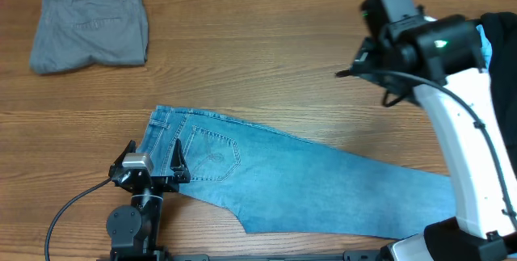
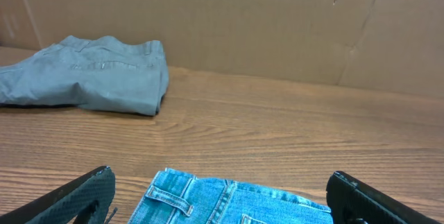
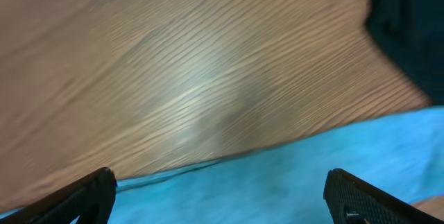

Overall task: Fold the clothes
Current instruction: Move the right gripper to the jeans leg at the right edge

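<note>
Jeans [image 1: 299, 180] lay flat on the table [image 1: 266, 67], waistband [image 2: 208, 189] left, legs stretching rightward. Left gripper [image 1: 152, 154] sat at the waistband, fingers spread, gripping nothing; right gripper [image 3: 222, 189] hovered above the table, likewise released.

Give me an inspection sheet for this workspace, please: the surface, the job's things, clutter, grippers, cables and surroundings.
Surface: wooden table, bare wood between the clothes.
Job's things: jeans lying stretched out, waistband at the left, legs running right, one back pocket showing.
Clutter: grey trousers folded at the far left corner; dark garment at the right edge, mostly hidden.
Grippers: left gripper open at the waistband, holding nothing; right gripper open above the table and the far edge of the jeans, its view blurred.
Cables: black cable loops away from the left gripper; second cable runs along the right arm.
Surroundings: cardboard wall behind the table.
</note>
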`<state>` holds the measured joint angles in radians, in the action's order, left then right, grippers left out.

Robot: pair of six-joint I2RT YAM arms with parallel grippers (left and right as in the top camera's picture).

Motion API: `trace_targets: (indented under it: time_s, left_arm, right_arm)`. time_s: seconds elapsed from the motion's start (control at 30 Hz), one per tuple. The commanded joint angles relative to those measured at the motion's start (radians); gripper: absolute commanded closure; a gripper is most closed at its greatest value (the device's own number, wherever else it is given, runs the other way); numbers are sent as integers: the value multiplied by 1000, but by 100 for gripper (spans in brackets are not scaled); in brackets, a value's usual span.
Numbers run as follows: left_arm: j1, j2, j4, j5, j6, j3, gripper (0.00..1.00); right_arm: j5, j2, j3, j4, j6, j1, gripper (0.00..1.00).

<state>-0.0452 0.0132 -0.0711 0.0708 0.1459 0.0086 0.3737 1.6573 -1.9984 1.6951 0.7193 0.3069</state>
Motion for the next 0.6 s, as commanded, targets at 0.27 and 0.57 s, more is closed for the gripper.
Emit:
trace_targets:
  time_s: [0.27, 0.57]
  left_arm:
    - [8, -9, 0, 7, -11, -4, 0]
    - [8, -9, 0, 7, -11, -4, 0]
  right_arm:
    - [-23, -326, 50, -1, -242, -251, 0]
    - [-23, -505, 431, -2, 104, -509, 0]
